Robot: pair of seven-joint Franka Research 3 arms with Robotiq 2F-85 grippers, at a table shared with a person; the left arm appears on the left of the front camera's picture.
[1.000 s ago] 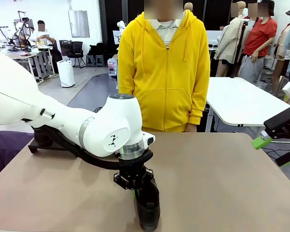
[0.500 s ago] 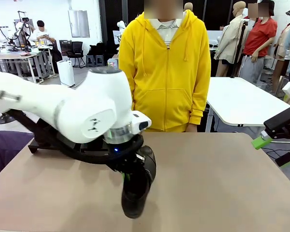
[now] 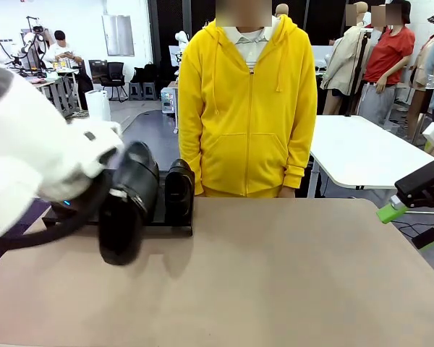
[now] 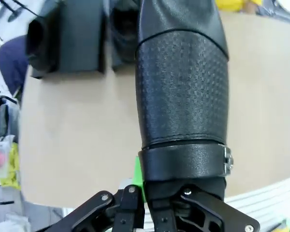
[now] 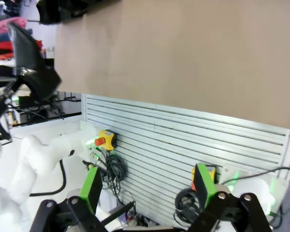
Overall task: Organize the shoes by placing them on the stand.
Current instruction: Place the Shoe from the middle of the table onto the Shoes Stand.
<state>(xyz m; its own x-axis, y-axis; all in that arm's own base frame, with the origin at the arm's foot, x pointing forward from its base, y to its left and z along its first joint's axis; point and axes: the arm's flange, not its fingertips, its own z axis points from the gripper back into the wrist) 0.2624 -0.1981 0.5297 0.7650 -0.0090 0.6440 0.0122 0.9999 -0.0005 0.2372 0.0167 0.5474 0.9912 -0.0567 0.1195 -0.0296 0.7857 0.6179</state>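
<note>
- Stand (image 3: pixel 175 228): low black rack at the far left of the table, in front of the person. I see one shoe on the stand (image 3: pixel 179 189), toe pointing away from me. In the left wrist view the rack (image 4: pixel 82 38) has a shoe at its far end (image 4: pixel 38 41) and another (image 4: pixel 123 21) partly hidden behind the carried one; can't tell the exact count.
- Left gripper (image 4: pixel 157 193): clamped tight on the heel end of a carried shoe (image 3: pixel 126 206), green pad visible against the collar. Shoe is lifted off the table, just in front of the stand, blurred in the front view. Wrist view shows its textured upper (image 4: pixel 181 92) running away from the fingers.
- Right gripper (image 5: pixel 150 193): jaws fully apart, nothing between them, hanging off the table's right edge; in the front view it's at the right border (image 3: pixel 412 213).
- Table (image 3: pixel 289 275): tan top, bare where visible.
- Person in a yellow hoodie (image 3: pixel 249 108) stands at the far edge, arms down.
- Room: white tables, workbenches and seated people behind.
</note>
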